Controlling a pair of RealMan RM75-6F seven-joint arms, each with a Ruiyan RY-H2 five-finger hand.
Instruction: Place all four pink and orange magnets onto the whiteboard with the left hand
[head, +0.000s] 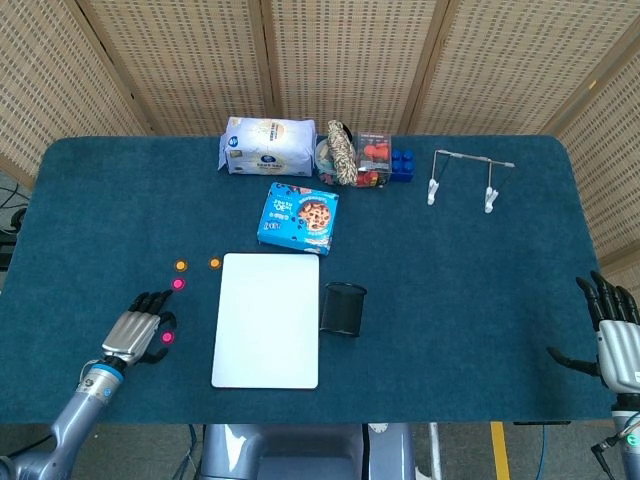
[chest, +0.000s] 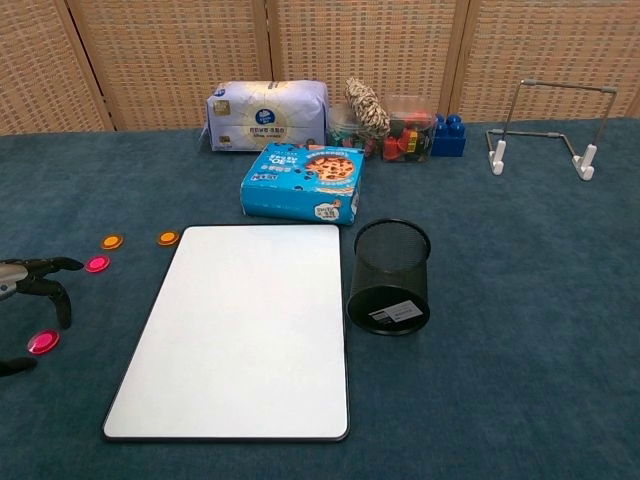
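Two orange magnets (head: 181, 265) (head: 214, 263) and a pink magnet (head: 178, 284) lie on the blue cloth left of the whiteboard (head: 267, 320). A second pink magnet (head: 167, 337) lies nearer the front edge. My left hand (head: 135, 335) is down at the cloth just left of that near pink magnet, fingers spread and holding nothing. In the chest view only its fingers (chest: 40, 278) show at the left edge, arched around the near pink magnet (chest: 42, 341). The whiteboard (chest: 245, 330) is bare. My right hand (head: 615, 335) rests open at the table's far right edge.
A black mesh pen cup (chest: 390, 278) lies on its side against the whiteboard's right edge. Behind the board lie a blue cookie box (chest: 303, 181), a tissue pack (chest: 266, 114), a rope bundle (chest: 367, 108) and a box of blocks (chest: 420, 132). A wire stand (chest: 545, 130) is at back right.
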